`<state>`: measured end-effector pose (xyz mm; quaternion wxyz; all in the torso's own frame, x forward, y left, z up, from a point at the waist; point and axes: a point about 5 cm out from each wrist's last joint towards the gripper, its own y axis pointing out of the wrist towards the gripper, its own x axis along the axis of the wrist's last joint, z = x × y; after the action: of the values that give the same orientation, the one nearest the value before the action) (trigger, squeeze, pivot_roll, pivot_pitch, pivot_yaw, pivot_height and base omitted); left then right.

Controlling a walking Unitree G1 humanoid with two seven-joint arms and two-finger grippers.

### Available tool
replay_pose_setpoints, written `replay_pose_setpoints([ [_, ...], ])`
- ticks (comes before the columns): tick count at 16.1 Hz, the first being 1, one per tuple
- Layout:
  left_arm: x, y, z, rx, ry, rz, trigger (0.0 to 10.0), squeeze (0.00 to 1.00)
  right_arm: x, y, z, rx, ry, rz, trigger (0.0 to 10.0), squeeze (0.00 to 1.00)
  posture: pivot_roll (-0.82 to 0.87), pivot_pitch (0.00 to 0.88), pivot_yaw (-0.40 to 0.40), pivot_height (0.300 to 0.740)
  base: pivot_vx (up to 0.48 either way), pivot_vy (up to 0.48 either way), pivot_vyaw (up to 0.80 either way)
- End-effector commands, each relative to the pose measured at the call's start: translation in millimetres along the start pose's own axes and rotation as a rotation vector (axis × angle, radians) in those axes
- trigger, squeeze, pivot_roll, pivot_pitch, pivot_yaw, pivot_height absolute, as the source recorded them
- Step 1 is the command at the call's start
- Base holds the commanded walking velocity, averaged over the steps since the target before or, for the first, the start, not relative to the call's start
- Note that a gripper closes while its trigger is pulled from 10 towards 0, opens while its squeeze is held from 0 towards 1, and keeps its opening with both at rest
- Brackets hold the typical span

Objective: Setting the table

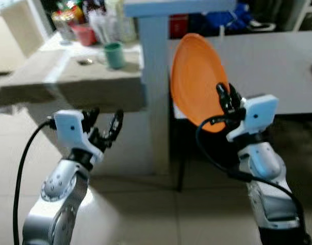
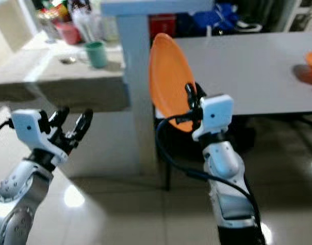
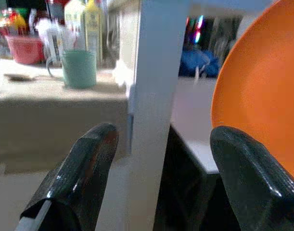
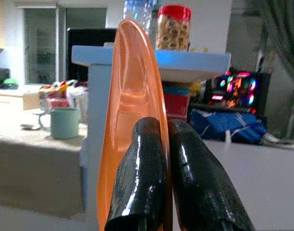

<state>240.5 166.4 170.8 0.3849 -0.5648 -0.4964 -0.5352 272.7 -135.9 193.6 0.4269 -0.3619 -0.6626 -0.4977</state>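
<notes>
A round, thin orange plastic plate (image 1: 196, 76) is held on edge in the air by the right gripper (image 1: 226, 97), in front of the long white table (image 1: 278, 66) and just beside a white post (image 1: 154, 92). By its look the plate is judged light and stiff, smooth enough to slip, and unlikely to break if dropped. The hold is taken at the lower rim, where the two black fingers (image 4: 142, 178) are pinched tight on either side of the thin wall; a rim grip of this kind is judged adequate for so light a thing (though the plate could pivot in it if swung quickly). The right arm is raised with the forearm reaching forward and the gripper pointing forward and slightly up, so that the plate stands nearly vertical. The left gripper (image 1: 105, 127) is held out at about the same height, empty, its fingers spread wide and pointed towards the post. On the grey counter (image 1: 69, 76) to the left a teal mug (image 1: 114, 54) stands among bottles and containers.
</notes>
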Motion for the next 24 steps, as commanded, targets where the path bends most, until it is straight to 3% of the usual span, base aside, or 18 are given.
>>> replay_pose_setpoints([
  [1,1.9,2.0,4.6,0.011,0.019,-0.003,10.0,0.00,13.0,4.3,4.2,0.020,-0.005,-0.071,10.0,0.00,-0.13,0.000,0.111,0.740,0.244,-0.409,0.00],
  [20,-1.6,9.3,0.3,0.011,0.052,-0.006,10.0,0.00,9.6,10.6,7.4,0.071,-0.007,-0.075,10.0,0.00,-0.12,0.000,0.089,0.740,0.322,-0.352,0.00],
  [24,-1.1,8.5,1.2,0.027,0.027,-0.016,10.0,0.00,9.0,13.9,10.9,0.103,-0.001,-0.073,10.0,0.00,-0.12,0.000,0.084,0.740,0.236,-0.269,0.00],
])
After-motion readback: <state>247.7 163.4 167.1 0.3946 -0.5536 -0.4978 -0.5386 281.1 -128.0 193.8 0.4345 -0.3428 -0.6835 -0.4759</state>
